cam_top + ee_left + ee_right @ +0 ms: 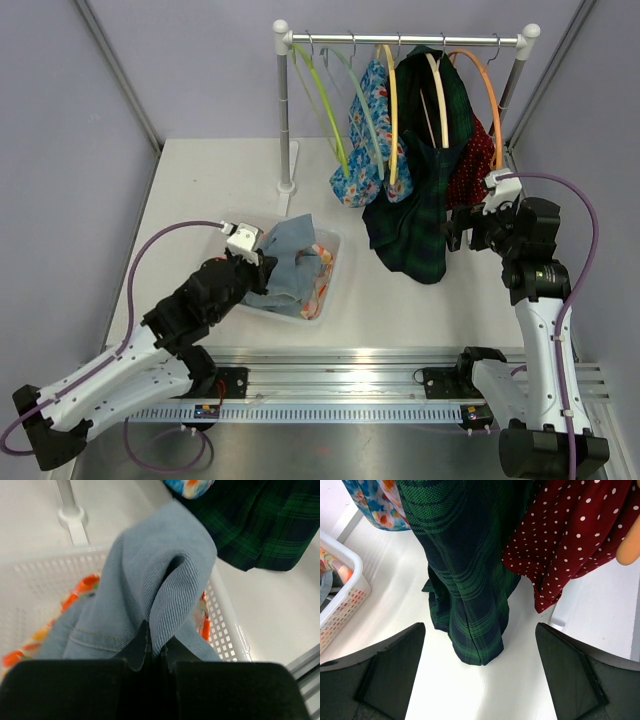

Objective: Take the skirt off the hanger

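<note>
My left gripper [266,262] is shut on a fold of a light blue denim skirt [290,258], which lies over the white basket [326,292]. In the left wrist view the denim skirt [160,580] rises from between my shut gripper [156,647]. On the rack [400,40] hang a floral skirt [368,140], a dark green plaid skirt [425,190] and a red polka-dot skirt [472,165], with two bare green hangers [325,105] at the left. My right gripper [460,232] is open beside the plaid skirt's hem [470,605], touching nothing.
The basket [227,630] also holds an orange-patterned garment [80,587]. The rack's post and foot [287,185] stand just behind the basket. A metal rail [350,385] runs along the near table edge. Grey walls close in the sides.
</note>
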Action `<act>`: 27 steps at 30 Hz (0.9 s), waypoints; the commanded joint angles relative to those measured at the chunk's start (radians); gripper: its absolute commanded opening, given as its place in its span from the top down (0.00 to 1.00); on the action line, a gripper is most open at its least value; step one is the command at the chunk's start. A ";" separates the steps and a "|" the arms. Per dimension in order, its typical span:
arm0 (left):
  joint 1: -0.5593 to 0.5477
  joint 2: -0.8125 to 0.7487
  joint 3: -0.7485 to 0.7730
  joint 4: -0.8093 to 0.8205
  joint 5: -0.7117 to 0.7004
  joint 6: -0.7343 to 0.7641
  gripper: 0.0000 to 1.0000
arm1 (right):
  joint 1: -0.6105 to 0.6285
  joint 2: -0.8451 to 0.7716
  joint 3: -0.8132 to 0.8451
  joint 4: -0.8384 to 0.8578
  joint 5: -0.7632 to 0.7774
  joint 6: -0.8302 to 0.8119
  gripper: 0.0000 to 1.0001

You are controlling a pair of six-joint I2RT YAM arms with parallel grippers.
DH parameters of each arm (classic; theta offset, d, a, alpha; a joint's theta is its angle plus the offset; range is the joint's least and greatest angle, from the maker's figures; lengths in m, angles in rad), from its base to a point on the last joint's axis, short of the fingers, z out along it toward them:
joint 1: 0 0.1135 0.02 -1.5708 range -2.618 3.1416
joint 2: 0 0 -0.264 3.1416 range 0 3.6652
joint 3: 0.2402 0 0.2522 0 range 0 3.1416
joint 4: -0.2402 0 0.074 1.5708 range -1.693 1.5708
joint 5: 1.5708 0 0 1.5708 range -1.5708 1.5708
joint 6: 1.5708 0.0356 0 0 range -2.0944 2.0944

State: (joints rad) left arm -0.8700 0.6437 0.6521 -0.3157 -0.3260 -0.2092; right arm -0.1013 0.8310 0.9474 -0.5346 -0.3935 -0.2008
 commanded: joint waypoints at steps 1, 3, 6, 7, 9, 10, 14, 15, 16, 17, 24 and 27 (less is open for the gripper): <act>0.035 0.040 -0.138 0.128 0.016 -0.292 1.00 | -0.011 0.002 -0.002 0.051 -0.002 0.005 0.01; 0.078 0.126 -0.178 0.193 0.077 -0.358 1.00 | -0.009 -0.001 -0.004 0.045 -0.013 0.000 0.00; 0.144 0.258 -0.227 0.292 0.174 -0.410 1.00 | -0.009 -0.010 0.004 0.021 -0.060 -0.028 0.01; 0.158 0.298 -0.230 0.311 0.194 -0.417 1.00 | -0.009 -0.012 0.013 0.010 -0.077 -0.038 0.00; 0.201 0.385 -0.235 0.372 0.257 -0.420 0.94 | -0.011 -0.013 0.031 -0.036 -0.148 -0.078 0.01; 0.213 0.407 -0.233 0.385 0.274 -0.418 0.89 | -0.011 -0.012 0.056 -0.053 -0.172 -0.090 0.00; 0.267 0.447 -0.189 0.389 0.383 -0.385 0.41 | -0.009 0.017 0.163 -0.155 -0.316 -0.156 0.00; 0.266 0.435 -0.162 0.373 0.383 -0.374 0.35 | -0.008 0.028 0.194 -0.197 -0.338 -0.160 0.01; 0.266 0.392 -0.149 0.353 0.380 -0.365 0.31 | -0.009 0.043 0.264 -0.218 -0.358 -0.155 0.00; 0.266 0.363 -0.137 0.319 0.372 -0.354 0.26 | -0.008 0.080 0.305 -0.238 -0.392 -0.141 0.01; 0.266 0.071 0.020 0.028 0.331 -0.227 0.01 | 0.076 0.305 0.692 -0.398 -0.407 -0.051 0.07; 0.267 0.002 0.093 -0.080 0.312 -0.167 0.01 | 0.205 0.407 0.841 -0.398 -0.241 -0.009 0.08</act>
State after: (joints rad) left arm -0.6083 0.6987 0.6678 -0.2634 0.0036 -0.4679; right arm 0.0044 1.1740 1.6810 -0.8875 -0.7429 -0.2703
